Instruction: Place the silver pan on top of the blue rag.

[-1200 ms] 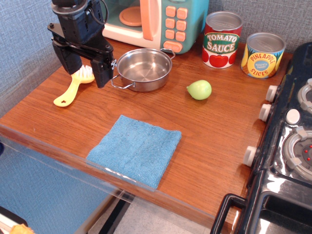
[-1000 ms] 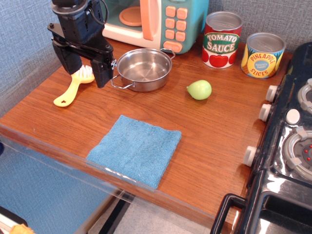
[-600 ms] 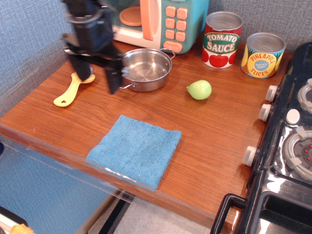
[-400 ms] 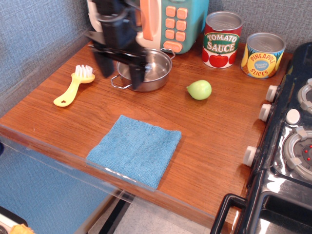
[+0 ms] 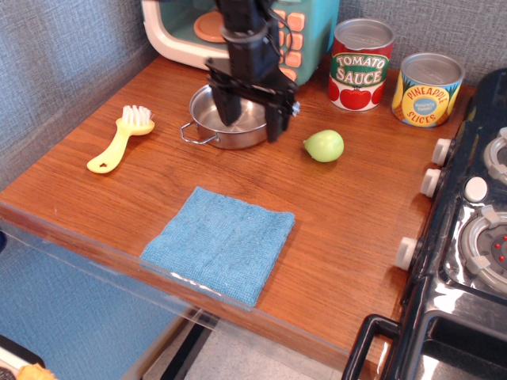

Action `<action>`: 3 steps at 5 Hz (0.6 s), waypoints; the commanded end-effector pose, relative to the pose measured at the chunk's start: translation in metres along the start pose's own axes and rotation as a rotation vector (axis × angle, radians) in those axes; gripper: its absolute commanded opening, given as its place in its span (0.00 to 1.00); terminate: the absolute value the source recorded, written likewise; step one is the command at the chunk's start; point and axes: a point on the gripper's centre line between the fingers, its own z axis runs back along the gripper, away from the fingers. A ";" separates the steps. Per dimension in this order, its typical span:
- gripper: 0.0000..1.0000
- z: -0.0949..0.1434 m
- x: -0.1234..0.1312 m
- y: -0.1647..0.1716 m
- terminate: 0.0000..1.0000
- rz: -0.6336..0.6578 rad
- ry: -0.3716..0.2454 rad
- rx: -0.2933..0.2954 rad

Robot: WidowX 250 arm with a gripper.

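The silver pan sits on the wooden counter near the back, its front-left wire handle showing. My gripper is open above the pan's right side. One finger reaches down inside the pan and the other is at or just outside its right rim, so the jaws straddle the rim. The gripper hides much of the pan. The blue rag lies flat near the counter's front edge, well in front of the pan, with nothing on it.
A yellow dish brush lies left of the pan. A green pear lies right of it. A toy microwave stands behind, with tomato sauce and pineapple cans at back right. A black stove fills the right side.
My gripper has moved right, from beside the brush at the pan's left, across the pan to its right rim. The pan, rag and other things have not moved.
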 end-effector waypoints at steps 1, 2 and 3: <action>1.00 -0.006 0.021 0.015 0.00 0.024 -0.018 0.024; 0.00 -0.005 0.022 0.025 0.00 0.040 -0.011 0.013; 0.00 0.006 0.026 0.032 0.00 0.041 -0.018 0.006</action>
